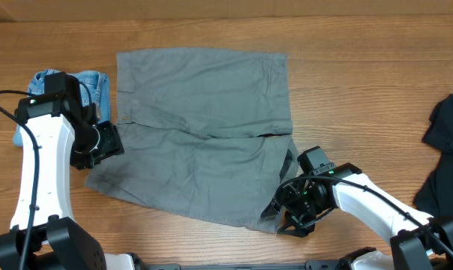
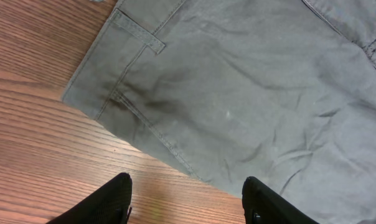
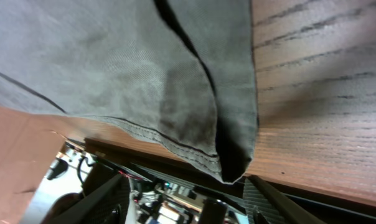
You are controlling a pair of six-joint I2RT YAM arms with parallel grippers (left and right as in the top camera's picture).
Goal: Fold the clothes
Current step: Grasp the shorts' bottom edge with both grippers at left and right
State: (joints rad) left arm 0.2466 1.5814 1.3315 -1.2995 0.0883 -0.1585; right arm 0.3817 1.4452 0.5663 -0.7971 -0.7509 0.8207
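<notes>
**Overhead.** Grey shorts (image 1: 204, 112) lie spread flat in the middle of the table (image 1: 361, 60). The waistband is to the left and the legs run right, with the split between them showing as a dark slit. I see no fold laid in them, so I judge folding of this piece not begun. Denim shorts (image 1: 76, 82) sit in a small heap at far left, partly under the left arm; folded or only bunched, cannot tell. Black garment (image 1: 448, 142) is crumpled at the right edge, cut off by the frame, and looks unfolded. Left gripper (image 1: 105, 146) is at the shorts' left edge and right gripper (image 1: 290, 216) at their near right corner. Left to do, as I judge it: every fold on the grey shorts, then the black garment, perhaps the denim. No writing legible.

**Left wrist.** The waistband corner with its belt loop (image 2: 144, 38) lies flat on the wood. The fingers (image 2: 110, 202) stand apart over bare wood, just short of the cloth edge. Jaws released, grasping nothing. No label seen.

**Right wrist.** The hem corner (image 3: 231, 158) of one leg lies between the spread fingers (image 3: 269, 199), by the table's near edge. Jaws released; the cloth sits between them but is not pinched. No brand or writing readable.
</notes>
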